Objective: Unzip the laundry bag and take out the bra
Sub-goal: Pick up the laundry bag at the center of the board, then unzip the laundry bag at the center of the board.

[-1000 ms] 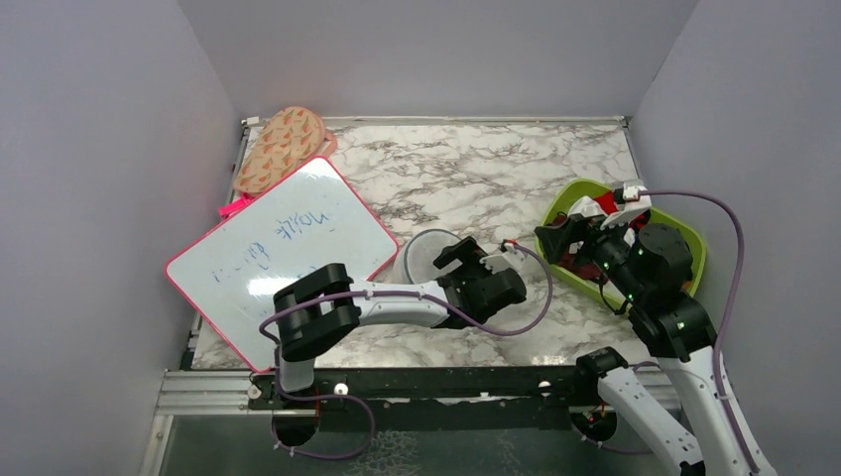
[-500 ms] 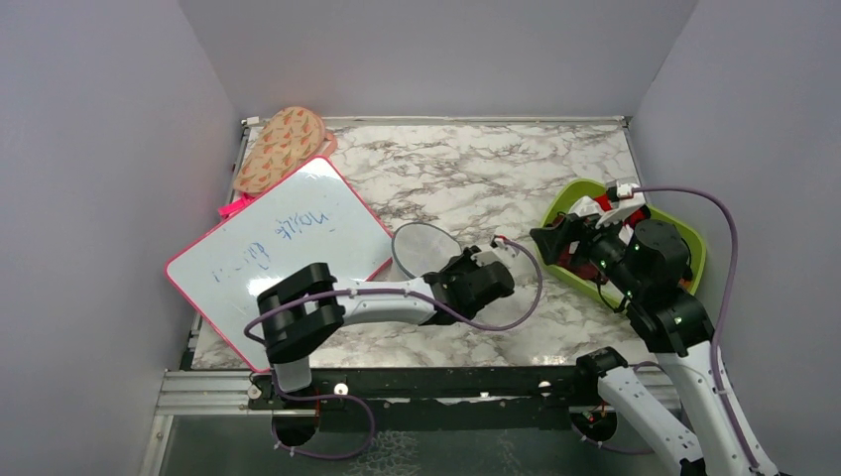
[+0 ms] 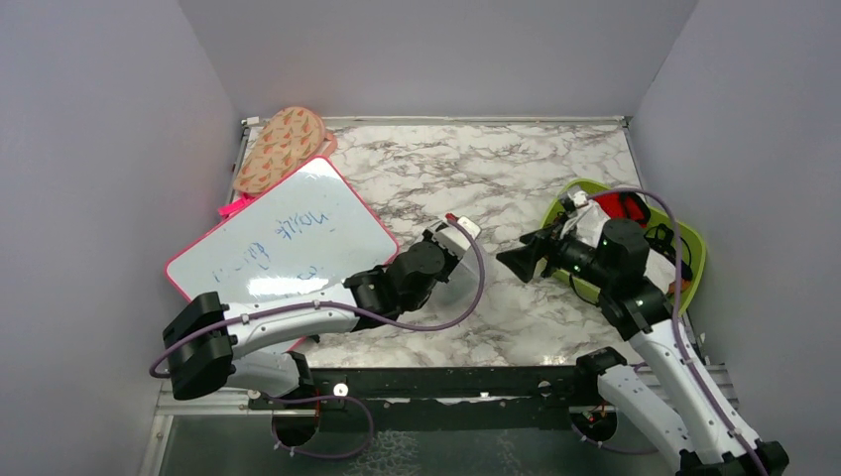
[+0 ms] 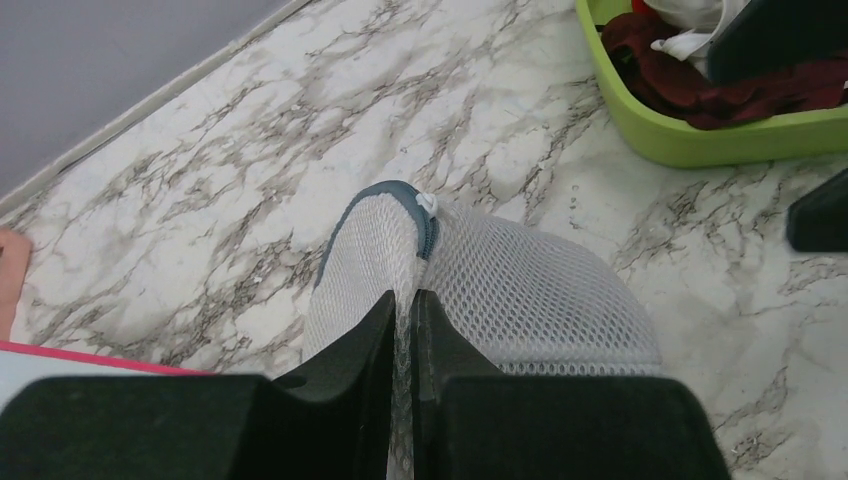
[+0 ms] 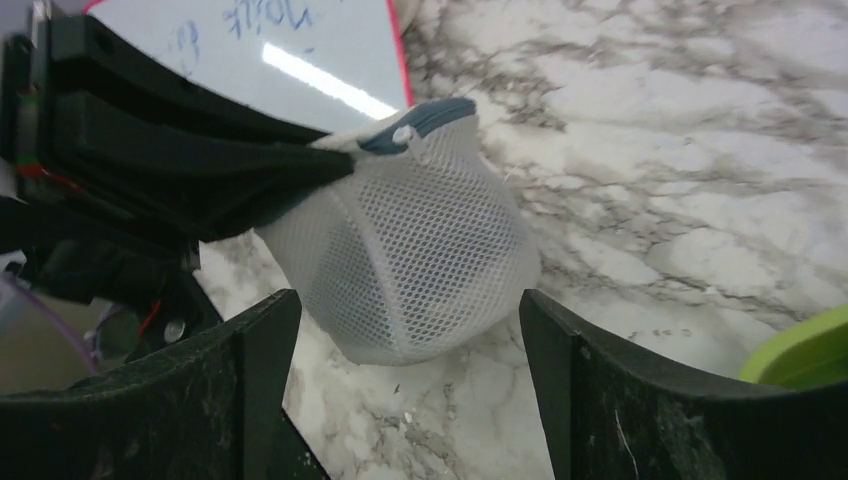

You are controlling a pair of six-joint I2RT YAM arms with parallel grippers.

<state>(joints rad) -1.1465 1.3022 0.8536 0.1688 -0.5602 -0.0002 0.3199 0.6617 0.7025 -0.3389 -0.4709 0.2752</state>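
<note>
The marbled table (image 3: 496,169) fills the middle of the top view. A pink-edged whiteboard (image 3: 283,243) lies at its left. A lime-green tray (image 3: 694,260) holding a dark red cloth (image 4: 720,95) sits at its right edge. The laundry bag (image 4: 520,300) is at centre frame, apart from the tray. The left gripper (image 4: 403,300) has its fingers pressed together on a fold of the bag's mesh, just below the blue-grey zipper (image 4: 375,195). The right gripper (image 3: 516,263) faces the bag from the right, fingers wide apart and short of it. The white zipper pull (image 4: 427,203) sits on the bag's top rim.
</note>
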